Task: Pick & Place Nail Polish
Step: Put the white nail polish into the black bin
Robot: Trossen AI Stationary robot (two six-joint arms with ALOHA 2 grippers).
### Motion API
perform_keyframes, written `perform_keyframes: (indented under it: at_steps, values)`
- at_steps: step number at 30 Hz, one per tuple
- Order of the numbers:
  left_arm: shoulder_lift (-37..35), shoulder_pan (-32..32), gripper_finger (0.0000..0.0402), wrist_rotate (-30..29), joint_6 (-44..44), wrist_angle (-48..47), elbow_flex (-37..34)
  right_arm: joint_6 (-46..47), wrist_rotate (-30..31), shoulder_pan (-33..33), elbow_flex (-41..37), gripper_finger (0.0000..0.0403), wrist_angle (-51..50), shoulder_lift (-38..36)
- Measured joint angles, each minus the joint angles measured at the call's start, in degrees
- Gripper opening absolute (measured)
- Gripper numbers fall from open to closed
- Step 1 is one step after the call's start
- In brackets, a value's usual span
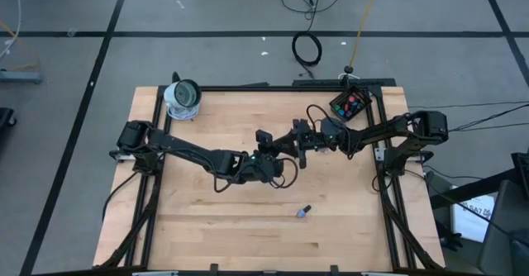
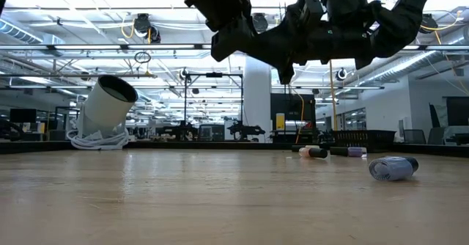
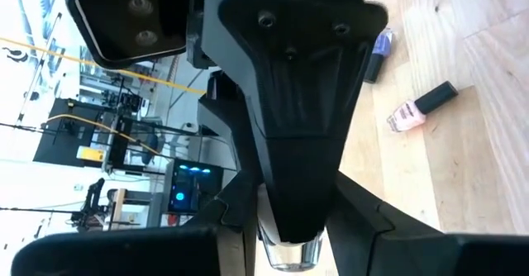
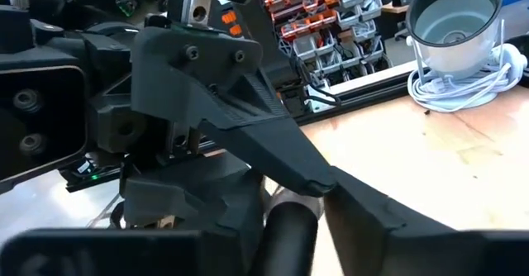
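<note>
High view puts both your arms meeting over the middle of the bench [image 1: 207,235]: the left claw [image 1: 266,140] and the right claw [image 1: 304,134] sit almost tip to tip, lifted clear of the wood.

This looks like a hand-over between the claws. In the left wrist view a clear, glassy bottle end [image 3: 289,251] pokes out between dark fingers, and in the right wrist view a dark cap [image 4: 289,230] lies at the same meeting point. The left claw appears clamped on that bottle. Whether the right claw has closed on it, I cannot tell; its fingers are hidden behind the other arm's housing.

Other nail polish waits elsewhere: a bluish bottle [image 1: 304,212] lies alone toward the bench's near edge, a pink bottle [image 3: 420,109] and a purple bottle [image 3: 378,48] lie on the wood, and a black box [image 1: 351,103] at the far right corner holds more.

Your next move probably needs a firm grip by one claw before the other lets go.

No label or writing is readable.
</note>
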Motion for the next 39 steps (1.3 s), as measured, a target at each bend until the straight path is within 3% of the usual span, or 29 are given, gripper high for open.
perform_keyframes:
  at_steps: [4,9,20,30,33,35,39]
  values:
    - [0.0,0.0,0.0093,-0.2,-0.1,-0.1,0.0,-0.1,0.0,0.0,0.0,0.0074,0.0,0.0]
    - [0.0,0.0,0.0097,-0.1,-0.8,-0.1,0.0,-1.0,-0.1,0.0,0.0,0.0074,-0.1,0.0]
    - [0.0,-2.0,0.0262,-0.5,-8.8,1.4,0.0,-3.5,-0.1,-2.6,0.0,0.007,-5.2,0.1]
    - [-0.9,-8.0,0.0312,0.3,-17.9,-3.1,0.0,-4.6,-0.3,-7.0,-0.1,0.0069,-11.0,0.1]
    - [-4.0,-7.6,0.0316,6.1,-25.2,-11.3,0.0,-4.9,-0.3,-8.3,-0.1,0.0069,-13.5,0.1]
    - [-6.6,-6.1,0.0315,13.4,-29.7,-16.7,-0.4,-5.2,-0.7,-8.9,-0.1,0.0069,-14.6,0.1]
    - [-13.6,-2.6,0.0308,29.3,-31.3,-15.1,-7.1,-5.2,-4.8,-10.1,-0.1,0.0069,-14.5,-0.4]
